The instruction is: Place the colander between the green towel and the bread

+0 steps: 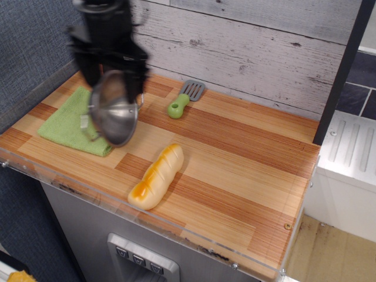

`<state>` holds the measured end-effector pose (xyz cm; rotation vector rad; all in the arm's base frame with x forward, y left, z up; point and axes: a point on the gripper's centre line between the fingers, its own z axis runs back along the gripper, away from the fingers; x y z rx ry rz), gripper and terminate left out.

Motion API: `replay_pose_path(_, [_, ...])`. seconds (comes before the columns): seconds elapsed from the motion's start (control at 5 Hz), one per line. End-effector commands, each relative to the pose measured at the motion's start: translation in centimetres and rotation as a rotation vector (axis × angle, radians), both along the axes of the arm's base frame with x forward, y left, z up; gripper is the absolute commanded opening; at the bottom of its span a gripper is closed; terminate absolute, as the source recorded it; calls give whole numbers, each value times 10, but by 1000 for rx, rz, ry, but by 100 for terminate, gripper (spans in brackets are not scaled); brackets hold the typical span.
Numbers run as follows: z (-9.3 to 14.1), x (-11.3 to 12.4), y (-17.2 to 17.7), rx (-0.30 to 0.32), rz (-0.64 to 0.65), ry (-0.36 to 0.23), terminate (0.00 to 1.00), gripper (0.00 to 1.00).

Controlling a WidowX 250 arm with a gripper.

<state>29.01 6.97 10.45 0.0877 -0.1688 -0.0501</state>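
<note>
My claw [111,70] grips the colander [113,114] by its upper rim; blurred, but the bowl hangs tilted on edge beneath it, above the right edge of the towel [67,123] and left of the bread [156,177]. Thin stiff steel, likely light and slick; a rim pinch lets it swing, so a handle might hold truer. Bowl appears empty. Spatula [184,98] lies far, beyond the gap.

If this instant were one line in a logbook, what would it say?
claw: shut on colander | colander: lifted, tilted steeply | green towel: uncovered | bread: lying on counter | placement: not yet done
</note>
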Motion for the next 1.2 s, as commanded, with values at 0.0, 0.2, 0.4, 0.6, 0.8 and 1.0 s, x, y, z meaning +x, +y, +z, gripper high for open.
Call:
replay_pose_path(0.0, [19,-24,-47,-18,-74,-24,0,100])
replay_pose_path(0.2, [10,-26,-37,-18,-48,-3,0,100])
replay_pose_path(0.4, [13,-23,-37,-26,-50,-5,0,100])
replay_pose_path(0.6, [19,-15,-43,-35,-71,-5,0,100])
replay_pose_path(0.8, [20,-8,-52,-56,-80,7,0,100])
replay_pose_path(1.0, [19,-2,-59,-74,-74,28,0,100])
